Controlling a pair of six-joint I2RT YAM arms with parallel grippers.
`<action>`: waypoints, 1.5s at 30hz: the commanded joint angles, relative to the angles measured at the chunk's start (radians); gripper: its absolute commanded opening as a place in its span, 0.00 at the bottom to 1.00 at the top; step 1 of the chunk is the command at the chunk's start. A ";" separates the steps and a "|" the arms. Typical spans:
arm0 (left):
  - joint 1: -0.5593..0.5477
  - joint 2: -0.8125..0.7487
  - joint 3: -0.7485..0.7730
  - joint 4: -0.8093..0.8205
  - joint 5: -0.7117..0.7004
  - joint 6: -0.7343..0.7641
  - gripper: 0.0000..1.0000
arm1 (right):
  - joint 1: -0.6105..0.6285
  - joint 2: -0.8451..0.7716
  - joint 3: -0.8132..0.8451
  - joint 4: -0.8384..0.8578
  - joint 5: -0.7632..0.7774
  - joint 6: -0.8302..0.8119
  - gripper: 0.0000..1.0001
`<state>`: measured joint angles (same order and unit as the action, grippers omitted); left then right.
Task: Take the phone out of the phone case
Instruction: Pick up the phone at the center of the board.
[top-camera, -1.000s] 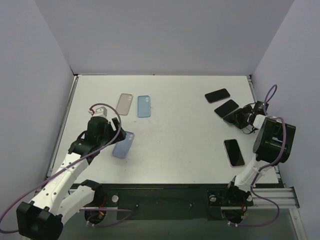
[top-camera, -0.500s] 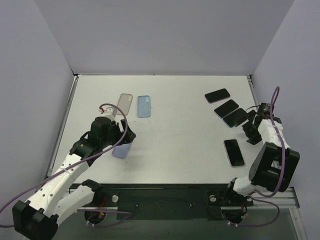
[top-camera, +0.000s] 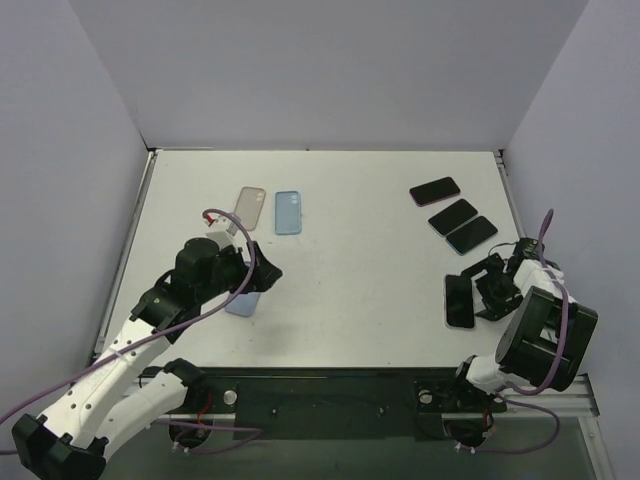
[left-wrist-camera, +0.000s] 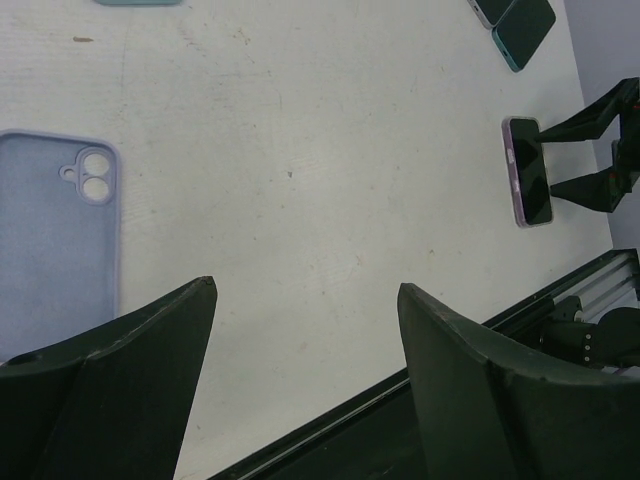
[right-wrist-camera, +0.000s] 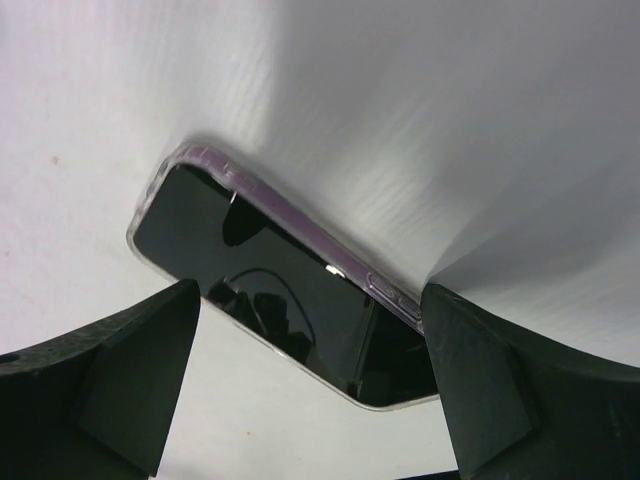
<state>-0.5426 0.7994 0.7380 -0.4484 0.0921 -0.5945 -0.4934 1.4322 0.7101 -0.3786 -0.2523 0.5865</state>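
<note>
1. L gripper (top-camera: 262, 274): hangs over the front-left of the table (top-camera: 360, 270). Jaws spread wide, nothing between them.
2. Lavender case (left-wrist-camera: 55, 238): lies flat just beside/under the L gripper, open side up, two camera holes at its far corner. In the top view the arm hides part of it. Nothing is inside.
3. Farther back, left of centre: beige case (top-camera: 249, 207) and blue case (top-camera: 288, 212). Both flat, side by side w/ a small gap, well apart from the lavender case.
4. Back-right: row of three dark phones (top-camera: 453, 215), laid diagonally, close together, near the R edge of the table.
5. Phone (right-wrist-camera: 290, 300): front-right of the table, nearer than the row, flat, screen up and dark. It sits inside its phone case (right-wrist-camera: 232, 182), which is clear w/ a purple tint and shows as a rim round the edge.
6. R gripper (top-camera: 470, 297): low at the table, pointing left at the phone. Jaws wide apart, tips at the phone's R long edge, one toward each end. Not closed on it. Can't tell if the tips touch the phone case.
</note>
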 joint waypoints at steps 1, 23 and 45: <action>-0.005 -0.025 0.070 0.014 0.011 0.001 0.84 | 0.090 -0.029 -0.058 -0.010 -0.151 0.050 0.86; -0.005 0.004 0.070 0.054 0.038 -0.019 0.84 | 0.477 0.277 0.276 -0.267 0.331 0.012 0.89; -0.005 -0.014 0.084 0.109 0.098 -0.045 0.84 | 0.405 0.306 0.178 -0.175 0.153 -0.019 0.66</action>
<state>-0.5426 0.8066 0.7826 -0.4244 0.1677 -0.6247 -0.0578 1.6745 0.9260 -0.5369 -0.0616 0.6037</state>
